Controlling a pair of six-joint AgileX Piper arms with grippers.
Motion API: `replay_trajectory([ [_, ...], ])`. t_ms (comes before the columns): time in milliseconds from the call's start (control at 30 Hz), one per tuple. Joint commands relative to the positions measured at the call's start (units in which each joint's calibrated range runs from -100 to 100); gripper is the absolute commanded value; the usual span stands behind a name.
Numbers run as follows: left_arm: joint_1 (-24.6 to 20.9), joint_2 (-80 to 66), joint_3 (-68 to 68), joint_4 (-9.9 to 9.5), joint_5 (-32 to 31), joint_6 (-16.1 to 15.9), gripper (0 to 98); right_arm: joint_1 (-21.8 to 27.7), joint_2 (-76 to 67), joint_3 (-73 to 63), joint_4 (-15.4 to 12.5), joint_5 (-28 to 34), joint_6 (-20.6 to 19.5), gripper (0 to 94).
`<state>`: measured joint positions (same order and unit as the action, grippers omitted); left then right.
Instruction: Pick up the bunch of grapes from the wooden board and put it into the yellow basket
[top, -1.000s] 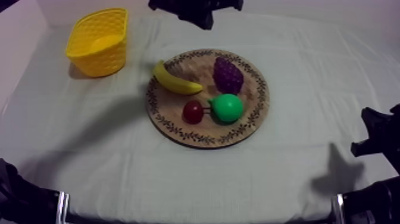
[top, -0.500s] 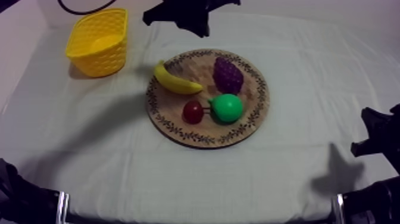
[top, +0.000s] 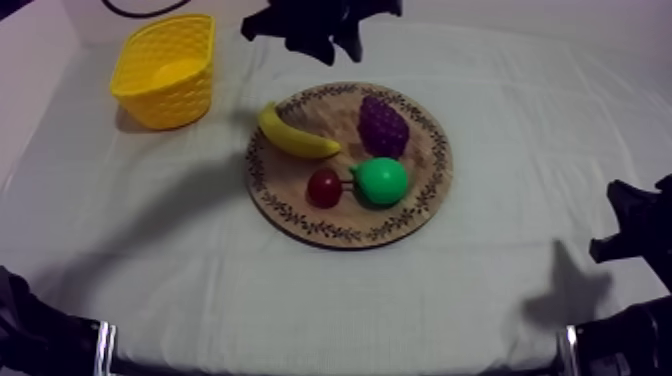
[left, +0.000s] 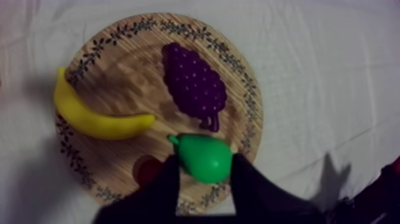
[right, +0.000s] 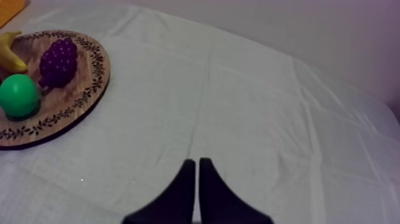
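The purple bunch of grapes (top: 383, 125) lies on the far right part of the round wooden board (top: 430, 190), behind the pear. The yellow basket (top: 165, 70) stands at the far left. My left gripper (top: 338, 48) hangs open above the table's far edge, behind the board. From its wrist I look down on the grapes (left: 193, 83) and the board (left: 119, 77), with the left gripper (left: 204, 173) high over the pear and nothing held. My right gripper (right: 197, 161) is shut on nothing, low at the right, well away from the grapes (right: 58, 59).
Also on the board are a banana (top: 293, 138) at the left, a green pear (top: 382, 181) in front of the grapes, and a small red fruit (top: 323, 187) beside the pear. The right arm (top: 640, 235) rests by the table's right edge.
My left gripper at the far edge has shifted slightly left and forward, and its two fingertips now show apart. Fruit, board, basket and right arm have not moved.
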<state>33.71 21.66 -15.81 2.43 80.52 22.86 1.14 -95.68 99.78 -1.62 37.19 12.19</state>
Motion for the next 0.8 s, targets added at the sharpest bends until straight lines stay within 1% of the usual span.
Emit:
replay_trajectory([
  [0, 0.29, -0.18, 0.60, -0.47, -0.07, 0.58, 60.5, 0.01, 0.00, -0.01, -0.02, -0.01, 0.00, 0.5],
  [100, 0.66, -0.34, 1.26, -0.94, -0.20, 1.89, 74.0, 0.01, 0.00, -0.01, -0.02, -0.01, 0.00, 0.5],
  [200, 0.98, -0.39, 1.55, -1.26, -0.31, 3.37, 82.2, 0.01, 0.00, -0.01, -0.02, -0.01, 0.00, 0.5],
  [300, 1.27, -0.34, 1.32, -1.42, -0.58, 4.09, 84.5, 0.01, 0.00, -0.01, -0.02, -0.01, 0.00, 0.5],
  [500, 1.78, 0.33, -0.11, -1.43, -0.85, 4.46, 85.7, 0.01, 0.00, -0.01, -0.02, -0.01, 0.00, 0.5],
  [600, 1.93, 0.80, -0.79, -1.53, -1.35, 4.13, 86.8, 0.01, 0.00, -0.01, -0.02, -0.01, 0.00, 0.5],
  [767, 1.79, 2.28, -1.51, -1.25, -3.06, 2.68, 89.8, 0.01, 0.00, -0.01, -0.02, -0.01, 0.00, 0.5],
])
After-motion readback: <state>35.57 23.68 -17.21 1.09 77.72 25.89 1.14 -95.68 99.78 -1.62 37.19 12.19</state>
